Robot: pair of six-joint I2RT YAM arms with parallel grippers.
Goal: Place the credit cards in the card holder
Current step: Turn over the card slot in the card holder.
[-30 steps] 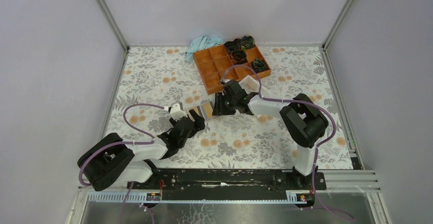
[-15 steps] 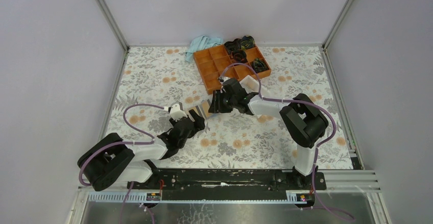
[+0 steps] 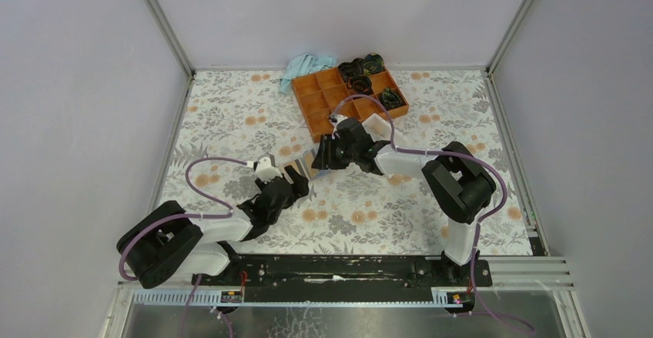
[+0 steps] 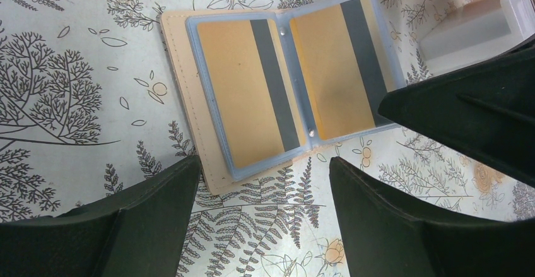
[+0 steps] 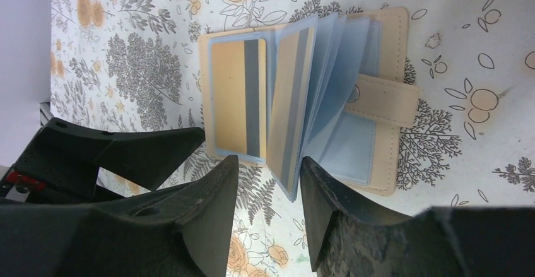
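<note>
The tan card holder (image 4: 180,69) lies open on the floral table; it also shows in the top view (image 3: 309,164) and the right wrist view (image 5: 394,43). Its clear bluish sleeves hold gold credit cards (image 4: 238,94) with dark stripes, also seen in the right wrist view (image 5: 228,97). Several sleeves stand fanned up, and the closure tab (image 5: 385,100) lies across the right half. My left gripper (image 4: 265,170) is open and empty just near of the holder. My right gripper (image 5: 268,163) is open, its jaws either side of the lower edge of a raised sleeve. No loose card shows.
An orange compartment tray (image 3: 323,103) with dark items in its back cells stands behind the holder. A light blue cloth (image 3: 303,67) lies at the back wall. The two grippers sit close together over the holder, left (image 3: 296,178) and right (image 3: 323,157).
My right gripper has shifted a little left and away over the holder, and a sleeve page has come up with it. The left arm has barely moved.
</note>
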